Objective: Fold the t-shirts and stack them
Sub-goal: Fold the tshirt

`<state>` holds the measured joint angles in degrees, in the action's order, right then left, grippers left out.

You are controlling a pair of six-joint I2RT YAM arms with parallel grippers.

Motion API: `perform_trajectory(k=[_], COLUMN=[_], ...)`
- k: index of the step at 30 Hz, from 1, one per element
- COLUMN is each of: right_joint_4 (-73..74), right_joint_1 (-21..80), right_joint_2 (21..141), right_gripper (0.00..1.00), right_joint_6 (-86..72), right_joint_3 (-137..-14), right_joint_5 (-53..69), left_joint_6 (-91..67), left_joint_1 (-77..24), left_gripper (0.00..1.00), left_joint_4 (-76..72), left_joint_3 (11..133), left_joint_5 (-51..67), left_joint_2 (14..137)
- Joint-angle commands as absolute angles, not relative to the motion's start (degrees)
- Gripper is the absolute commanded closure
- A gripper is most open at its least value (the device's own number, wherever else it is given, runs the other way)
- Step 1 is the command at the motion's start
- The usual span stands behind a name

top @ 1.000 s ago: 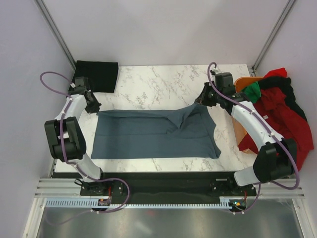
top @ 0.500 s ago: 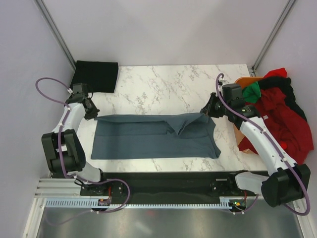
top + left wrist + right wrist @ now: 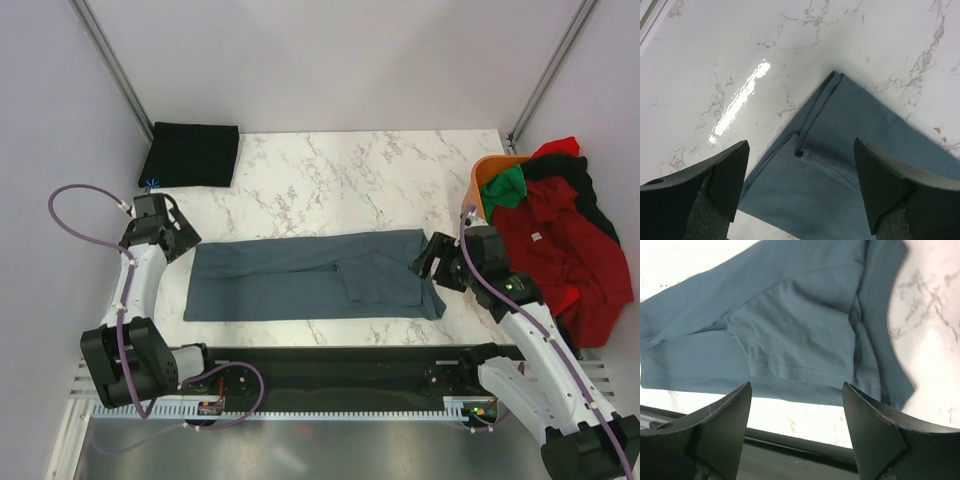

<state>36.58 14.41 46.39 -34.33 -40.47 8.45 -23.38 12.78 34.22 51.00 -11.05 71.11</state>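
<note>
On my overhead view the orange basket (image 3: 482, 180) is mostly buried under the heap of red, green and black shirts (image 3: 560, 240); I see only its rim. The left wrist camera cuts the slate-blue t-shirt (image 3: 855, 165) off at its right and bottom edges. The right wrist camera blurs its right-hand edge.

I run two matching arms. The left arm (image 3: 140, 285) and right arm (image 3: 535, 325) are white tubular links joined by chunky black motor housings. A purple left cable (image 3: 53, 210) loops out at the frame's left edge, and a purple right cable (image 3: 465, 222) runs along the other arm at right. The black base plate (image 3: 330, 372) spans the bottom. In the wrist views, the left gripper (image 3: 800, 145) and right gripper (image 3: 796, 385) have black, wedge-shaped fingers (image 3: 725, 175) with a grainy matt finish.
</note>
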Motion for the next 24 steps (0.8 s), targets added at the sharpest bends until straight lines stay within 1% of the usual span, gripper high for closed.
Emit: perform_trajectory(k=[1, 3, 7, 10, 12, 13, 15, 16, 20, 24], right_joint_4=[38.06, 37.71, 34.64, 31.48, 30.59, 30.67, 31.11, 30.85, 28.74, 26.20], right_joint_1=[14.50, 14.59, 14.85, 17.30, 19.85, 22.91, 25.91, 28.10, 29.71, 28.74], right_joint_2=[43.69, 44.03, 49.28, 54.99, 58.87, 63.59, 70.44, 72.49, 79.79, 86.37], right_gripper=[0.19, 0.19, 0.20, 0.20, 0.20, 0.20, 0.19, 0.19, 0.19, 0.18], right_joint_6=[-38.06, -38.06, -37.53, -38.93, -40.16, -41.30, -43.06, -45.07, -48.50, -49.40], right_joint_3=[-38.94, -39.63, -41.57, -42.80, -44.63, -45.61, -48.06, -48.51, -48.08, -46.93], right_joint_5=[5.62, 6.41, 8.61, 8.79, 7.13, 5.29, 3.79, 3.43, 2.91, 2.02], left_joint_6=[-25.49, -26.02, -24.27, -21.72, -20.83, -20.40, -20.74, -21.53, -23.90, -26.28], left_joint_1=[13.54, 13.54, 11.52, 3.80, -2.34, -3.85, -7.20, -8.43, -9.23, -9.23], left_gripper=[0.08, 0.08, 0.10, 0.10, 0.10, 0.10, 0.10, 0.11, 0.11, 0.11], left_joint_4=[33.22, 33.14, 32.00, 31.73, 31.99, 32.17, 32.87, 33.05, 33.92, 35.24], left_joint_3=[51.06, 51.50, 52.82, 54.22, 55.28, 55.54, 55.46, 55.28, 52.83, 51.85], left_joint_5=[-11.87, -9.34, -5.10, -6.85, -5.37, -5.10, -4.84, -5.18, -6.94, -5.28], left_joint_2=[68.47, 67.77, 66.71, 67.14, 69.85, 71.27, 75.12, 76.19, 81.90, 87.18])
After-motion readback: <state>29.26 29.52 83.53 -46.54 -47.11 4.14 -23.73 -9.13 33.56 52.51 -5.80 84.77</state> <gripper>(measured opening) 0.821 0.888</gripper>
